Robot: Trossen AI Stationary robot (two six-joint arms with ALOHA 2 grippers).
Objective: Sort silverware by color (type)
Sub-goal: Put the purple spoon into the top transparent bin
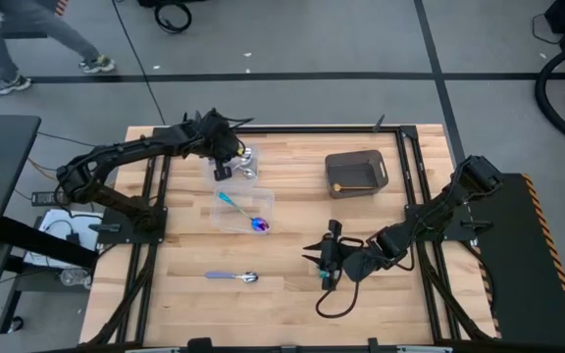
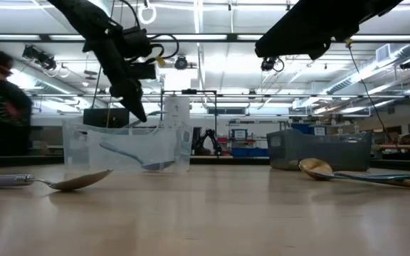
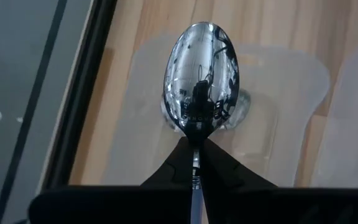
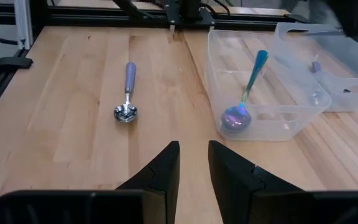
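Note:
My left gripper (image 1: 226,162) is shut on a silver-headed spoon (image 3: 201,74) above a clear tub (image 1: 246,160) at the table's far left; it also shows in the low view (image 2: 135,107). A teal-handled spoon with a purple head (image 1: 246,213) lies in a second clear tub (image 1: 222,218), its head on the tub's floor. A lavender-handled spoon (image 1: 231,277) lies flat on the table near the front; it also shows in the right wrist view (image 4: 128,90). My right gripper (image 1: 314,258) is open and empty at mid-table, pointing toward the table's left. My left gripper pinches the spoon's neck (image 3: 195,149), just behind the bowl, between its two fingers. The fingers slant down from above. The bowl sticks out past the fingertips, lifted clear above the clear tub (image 3: 278,93); part of the handle shows between the gripper's fingers.
A dark grey bin (image 1: 356,172) stands at the far right of centre, something gold inside it. In the low view a gold spoon head (image 2: 315,168) lies on the table at the right. Bare wood lies between my right gripper and the lavender spoon. A person walks beyond the table.

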